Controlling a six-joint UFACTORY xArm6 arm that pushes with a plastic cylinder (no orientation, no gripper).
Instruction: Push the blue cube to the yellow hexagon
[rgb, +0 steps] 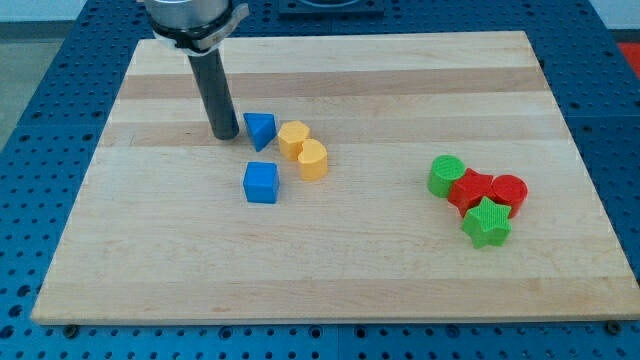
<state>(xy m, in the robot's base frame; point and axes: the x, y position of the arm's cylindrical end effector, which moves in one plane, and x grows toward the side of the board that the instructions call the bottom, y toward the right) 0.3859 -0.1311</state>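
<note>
The blue cube sits left of the board's middle. The yellow hexagon lies up and to the right of it, touching a yellow rounded block at its lower right. A blue triangular block lies just left of the hexagon. My tip rests on the board just left of the blue triangular block, up and to the left of the blue cube, with a gap to the cube.
At the view's right is a cluster: a green cylinder, a red star-like block, a red cylinder and a green star. The wooden board lies on a blue perforated table.
</note>
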